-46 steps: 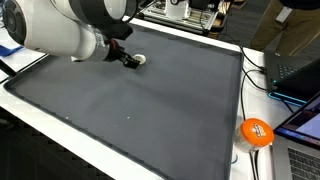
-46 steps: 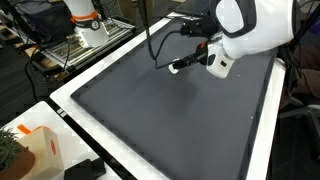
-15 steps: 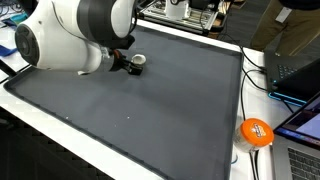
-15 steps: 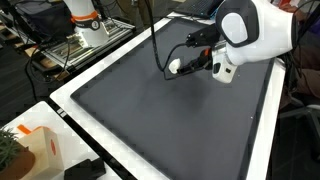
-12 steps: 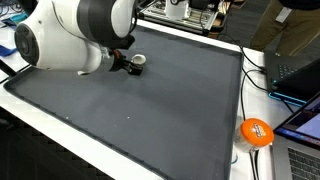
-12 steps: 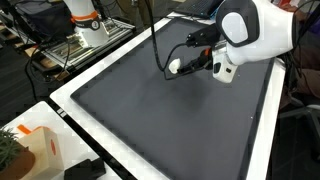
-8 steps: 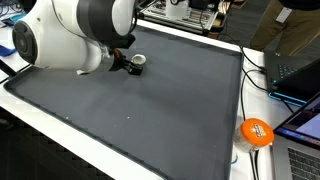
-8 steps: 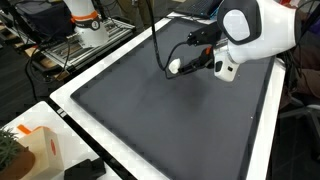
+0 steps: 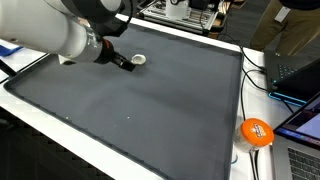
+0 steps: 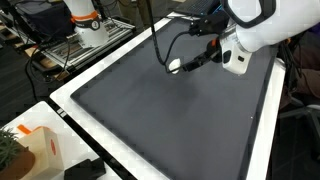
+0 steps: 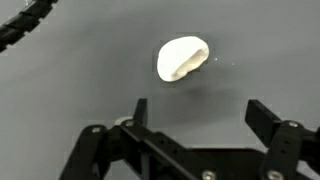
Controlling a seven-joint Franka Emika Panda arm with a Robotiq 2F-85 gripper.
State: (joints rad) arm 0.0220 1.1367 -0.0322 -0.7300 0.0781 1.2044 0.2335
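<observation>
Arm (image 9: 60, 35) has risen since earlier; gripper (image 11: 197, 108) hangs near the small white cup (image 11: 183, 57), jaws wide and empty. Cup looks light, rigid; pinch across its rim.

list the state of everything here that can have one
gripper, open, holding nothing
white object, lying on the mat just beyond the open jaws, not touched
grey mat, spread flat
orange round object, resting off the mat, far from the gripper
</observation>
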